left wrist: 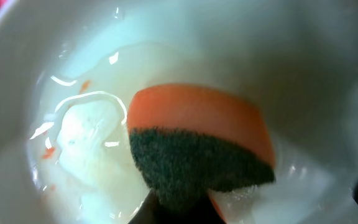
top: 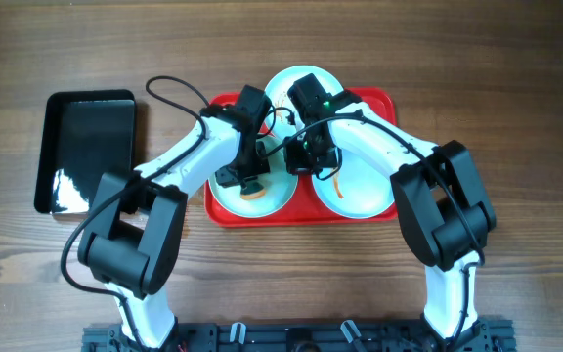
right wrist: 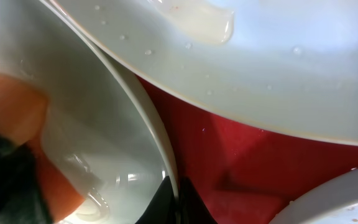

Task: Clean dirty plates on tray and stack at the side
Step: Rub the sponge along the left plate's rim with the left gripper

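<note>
Arms blanket the red tray (top: 384, 100) at table (top: 536, 117) centre, hiding much of its three plates (top: 365, 191); left gripper (top: 251, 182) clamps a sponge (left wrist: 197, 137) onto the left-end plate (top: 281, 194), right gripper (right wrist: 174, 200) pinches that plate's rim, table's right side wide open.

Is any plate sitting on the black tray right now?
No, all three plates sit on the red tray, while the black tray shows only its glossy surface.
</note>
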Controlling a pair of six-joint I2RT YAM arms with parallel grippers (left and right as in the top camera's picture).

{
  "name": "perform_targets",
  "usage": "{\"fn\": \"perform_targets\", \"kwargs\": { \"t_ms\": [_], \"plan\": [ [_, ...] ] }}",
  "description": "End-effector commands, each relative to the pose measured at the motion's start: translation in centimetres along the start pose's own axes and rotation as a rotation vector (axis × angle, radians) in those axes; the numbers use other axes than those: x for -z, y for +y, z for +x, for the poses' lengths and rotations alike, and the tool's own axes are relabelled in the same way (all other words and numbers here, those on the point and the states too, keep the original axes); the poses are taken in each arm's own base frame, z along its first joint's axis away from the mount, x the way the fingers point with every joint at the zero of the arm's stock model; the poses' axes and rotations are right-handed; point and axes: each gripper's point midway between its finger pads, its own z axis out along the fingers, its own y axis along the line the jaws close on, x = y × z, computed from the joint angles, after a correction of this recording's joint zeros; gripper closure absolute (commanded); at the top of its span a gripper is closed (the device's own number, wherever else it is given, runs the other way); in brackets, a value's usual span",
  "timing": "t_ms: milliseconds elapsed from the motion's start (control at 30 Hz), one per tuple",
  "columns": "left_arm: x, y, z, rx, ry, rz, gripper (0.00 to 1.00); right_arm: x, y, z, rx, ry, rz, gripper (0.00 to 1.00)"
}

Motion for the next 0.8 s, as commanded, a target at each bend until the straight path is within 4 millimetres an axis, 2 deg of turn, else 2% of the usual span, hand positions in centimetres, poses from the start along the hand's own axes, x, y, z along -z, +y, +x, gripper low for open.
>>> {"fn": "perform_targets", "kwargs": {
  "t_ms": [0, 167, 367, 567, 767],
  "plan": [
    [-2.3, 1.5, 1.2, 0.003, 0.025, -0.064, 0.96, 0.3, -0.2, 0.0, 0.002, -0.012, 0.018, 0.96],
    [-1.9, 6.6, 0.9, -0.011, -0.041, -0.318, 0.96, 0.3, -0.2, 0.0, 0.002, -0.012, 0.019, 0.96],
    [-0.6, 9.6, -0.4, -0.024, -0.121, -0.484, 0.96, 0.3, -0.2, 0.0, 0.003, -0.013, 0.018, 0.96],
    [0.5, 10.9, -2.1, -0.034, -0.22, -0.584, 0.96, 0.3, -0.1, 0.0, 0.003, -0.014, 0.018, 0.96],
    [1.7, 10.6, -3.9, -0.026, -0.296, -0.607, 0.96, 0.3, -0.1, 0.0, 0.003, -0.015, 0.018, 0.96]
  ]
}}
